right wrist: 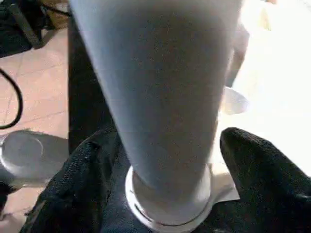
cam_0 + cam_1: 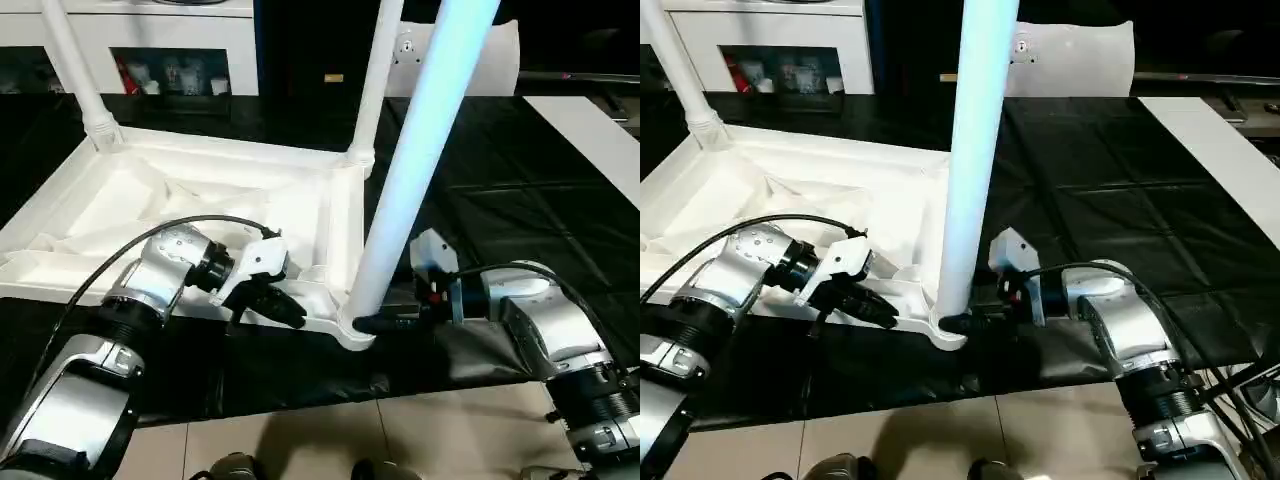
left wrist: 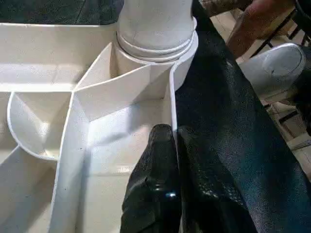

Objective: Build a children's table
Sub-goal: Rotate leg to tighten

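Glossy smooth white plastic table (image 2: 200, 190) on wrinkled black sheeting (image 2: 500, 190).

A black sheet (image 2: 520, 200) covers the surface. Beige floor tiles (image 2: 400, 440) lie at six o'clock. A white cabinet (image 2: 170, 40) with cluttered shelves stands at eleven o'clock.

My head's two eyes looking down over my forearms at the near-corner leg (image 2: 415, 160), both wrist cameras close on that leg's socket (image 3: 155, 46), from opposite sides.
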Controlling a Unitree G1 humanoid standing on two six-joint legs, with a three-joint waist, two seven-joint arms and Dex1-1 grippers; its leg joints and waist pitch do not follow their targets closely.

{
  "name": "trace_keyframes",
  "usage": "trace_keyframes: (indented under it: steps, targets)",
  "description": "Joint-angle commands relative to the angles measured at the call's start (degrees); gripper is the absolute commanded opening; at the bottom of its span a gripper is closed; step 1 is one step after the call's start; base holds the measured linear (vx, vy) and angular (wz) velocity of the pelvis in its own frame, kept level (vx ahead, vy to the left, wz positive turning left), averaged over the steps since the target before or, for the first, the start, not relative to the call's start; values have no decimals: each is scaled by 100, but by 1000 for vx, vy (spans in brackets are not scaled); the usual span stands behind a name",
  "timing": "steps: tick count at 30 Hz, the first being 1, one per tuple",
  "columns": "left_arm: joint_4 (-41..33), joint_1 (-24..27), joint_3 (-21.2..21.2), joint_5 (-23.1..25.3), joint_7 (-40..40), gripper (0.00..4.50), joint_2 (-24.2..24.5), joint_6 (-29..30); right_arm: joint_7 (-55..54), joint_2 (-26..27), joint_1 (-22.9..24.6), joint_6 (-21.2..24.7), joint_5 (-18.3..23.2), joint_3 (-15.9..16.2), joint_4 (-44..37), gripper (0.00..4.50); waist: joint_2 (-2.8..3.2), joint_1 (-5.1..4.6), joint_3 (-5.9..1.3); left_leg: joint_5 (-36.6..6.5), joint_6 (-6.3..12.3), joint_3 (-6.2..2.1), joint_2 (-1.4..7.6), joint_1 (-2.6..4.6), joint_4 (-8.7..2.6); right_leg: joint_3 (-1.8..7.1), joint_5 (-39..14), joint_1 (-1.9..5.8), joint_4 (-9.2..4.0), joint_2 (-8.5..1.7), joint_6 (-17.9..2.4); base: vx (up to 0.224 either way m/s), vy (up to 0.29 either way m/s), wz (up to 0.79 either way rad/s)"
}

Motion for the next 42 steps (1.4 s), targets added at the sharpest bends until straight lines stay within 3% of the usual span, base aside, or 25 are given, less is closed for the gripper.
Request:
trace_keyframes:
  steps: [1, 8, 12, 13, 17, 19, 22, 23, 25, 26, 28, 29, 31, 32, 33, 34, 37, 39, 42]
  targets:
    - [-8, -213, -146, -17, -221, 0, -55, -162, 136, -64, -122, -103, 58, 31, 95, 329, 0, -9, -430, -1506, 94, -137, 359, 177, -433, 259, -2013, 242, -346, -369, -1208, 0, 0, 0]
    - [29, -206, -173, -28, -239, 0, -73, -211, 190, -71, -144, -143, 84, 70, 159, 257, 14, 4, -429, -1485, 115, -137, 363, 174, -433, 253, -1917, 249, -331, -361, -1265, 0, 0, 0]
    - [74, -212, -188, -23, -239, 0, -64, -244, 232, -44, -148, -146, 84, 77, 192, 242, 9, 4, -433, -1483, 113, -134, 363, 178, -431, 252, -1883, 250, -330, -354, -1279, 0, 0, 0]
    - [89, -217, -192, -22, -239, 0, -61, -251, 242, -30, -143, -138, 88, 81, 195, 218, 10, 6, -431, -1484, 111, -134, 364, 180, -431, 253, -1879, 248, -330, -357, -1284, 0, 0, 0]
    - [69, -198, -133, -4, -100, 0, -100, -118, 179, 56, -7, 53, 204, 60, 35, 194, 25, 13, -425, -1486, 111, -134, 366, 179, -434, 253, -1862, 247, -326, -356, -1296, 0, 0, 0]
    - [25, -192, -62, 31, 250, 0, -172, 146, -94, 153, 127, 314, 252, 14, -146, 193, 16, 20, -419, -1483, 110, -131, 370, 187, -441, 255, -1839, 243, -326, -347, -1299, 0, 0, 0]
    - [-17, -203, 24, 55, 707, 0, -319, 389, -873, 427, 189, 686, 159, -128, -170, 191, 28, 15, -394, -1703, -2, -150, 363, 205, -462, 254, -2230, 218, -371, -353, -1197, 0, 0, 0]
    - [-41, -202, 76, 27, 861, 0, -390, 516, -1161, 545, 198, 751, 100, -174, -162, 191, 57, 1, -386, -1777, -54, -161, 357, 207, -466, 255, -2342, 213, -378, -358, -1163, 0, 0, 0]
    - [-57, -201, 110, 6, 956, 0, -435, 601, -1335, 618, 203, 783, 61, -199, -157, 191, 24, -65, -372, -2114, -188, -204, 329, 231, -465, 232, -2979, 187, -464, -384, -936, 0, 0, 0]
    - [-202, -162, 221, -44, 1401, 0, -672, 977, -2019, 977, 221, 966, -40, -305, -178, 191, 87, -103, -350, -2233, -233, -226, 329, 216, -482, 231, -3148, 182, -494, -379, -850, 0, 0, 0]
    - [-342, -129, 339, -80, 1962, 0, -986, 1363, -2765, 1426, 220, 1234, -108, -408, -219, 191, 68, -164, -349, -2441, -341, -249, 324, 249, -477, 213, -3313, 137, -515, -368, -808, 0, 0, 0]
    - [-439, -112, 450, -100, 2533, 0, -1303, 1699, -3379, 1828, 218, 1460, -194, -432, -284, 191, 70, -191, -349, -2497, -351, -261, 310, 243, -475, 194, -3407, 140, -527, -367, -770, 0, 0, 0]
    - [-459, -121, 519, -80, 2966, 0, -1526, 1861, -3785, 2092, 197, 1596, -288, -401, -320, 191, 53, -281, -344, -2571, -339, -295, 282, 223, -465, 152, -3676, 152, -580, -367, -600, 0, 0, 0]
    - [-458, -122, 521, -79, 2982, 0, -1534, 1866, -3801, 2103, 195, 1601, -292, -401, -320, 191, 76, -314, -342, -2604, -299, -292, 280, 221, -466, 155, -3678, 138, -609, -357, -559, 0, 0, 0]
    - [-410, -175, 656, -71, 3618, 0, -1853, 2021, -4449, 2514, 79, 1791, -416, -437, -215, 191, 85, -335, -350, -2616, -295, -294, 278, 226, -464, 152, -3626, 136, -607, -354, -568, 0, 0, 0]
    - [-395, -196, 695, -61, 3834, 0, -1958, 2058, -4645, 2663, 34, 1834, -409, -477, -174, 191, 67, -387, -351, -2665, -297, -300, 271, 221, -463, 141, -3577, 119, -612, -341, -600, 0, 0, 0]
    - [-458, -224, 786, -13, 4336, 0, -2211, 2221, -4896, 2972, -46, 1752, -409, -516, -165, 191, 74, -408, -345, -2700, -198, -299, 244, 247, -437, 116, -3752, 111, -688, -350, -470, 0, 0, 0]
    - [-535, -204, 782, 28, 4385, 0, -2260, 2265, -4888, 3025, -57, 1624, -470, -475, -189, 247, 75, -409, -357, -2614, -135, -300, 262, 225, -469, 124, -3544, 142, -678, -347, -465, 0, 0, 0]
    - [-678, -135, 731, 105, 4326, 0, -2220, 2297, -4865, 2980, 3, 1612, -524, -422, -311, 269, 83, -403, -366, -2497, -96, -278, 279, 200, -499, 170, -3081, 142, -622, -333, -618, 0, 0, 0]
